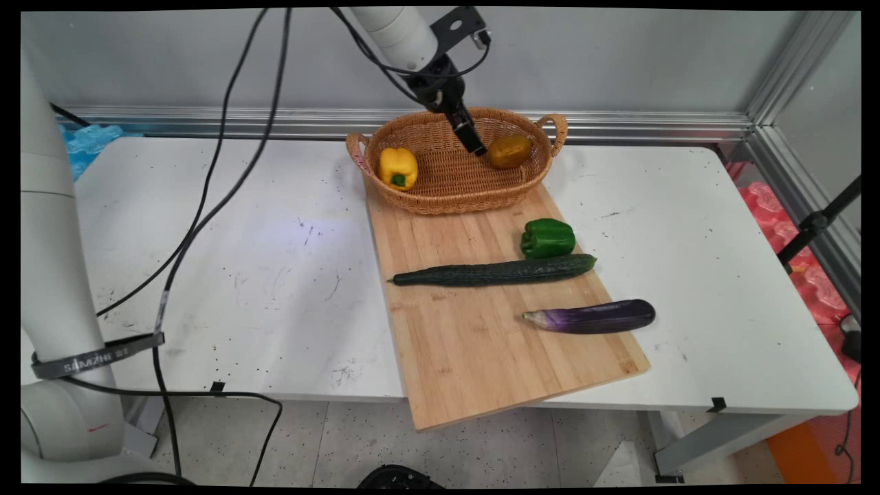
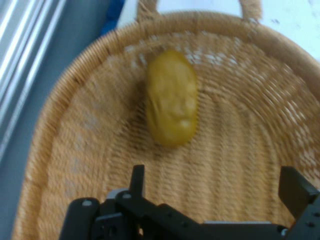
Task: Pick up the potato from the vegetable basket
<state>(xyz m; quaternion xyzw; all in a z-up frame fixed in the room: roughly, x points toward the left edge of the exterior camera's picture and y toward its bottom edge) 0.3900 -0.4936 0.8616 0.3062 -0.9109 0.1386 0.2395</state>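
Arm slants down from the frame's top into the woven wicker basket (image 1: pixel 426 199).
Black two-finger gripper (image 1: pixel 476 147), fingers spread and empty, hangs just beside the brownish-yellow potato (image 1: pixel 509 151).

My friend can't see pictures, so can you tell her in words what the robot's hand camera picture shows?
A yellow-brown potato lies inside a woven basket, seen from close above. The robot's black gripper rises from the bottom edge, its two fingers spread apart and holding nothing, with the potato just beyond them.
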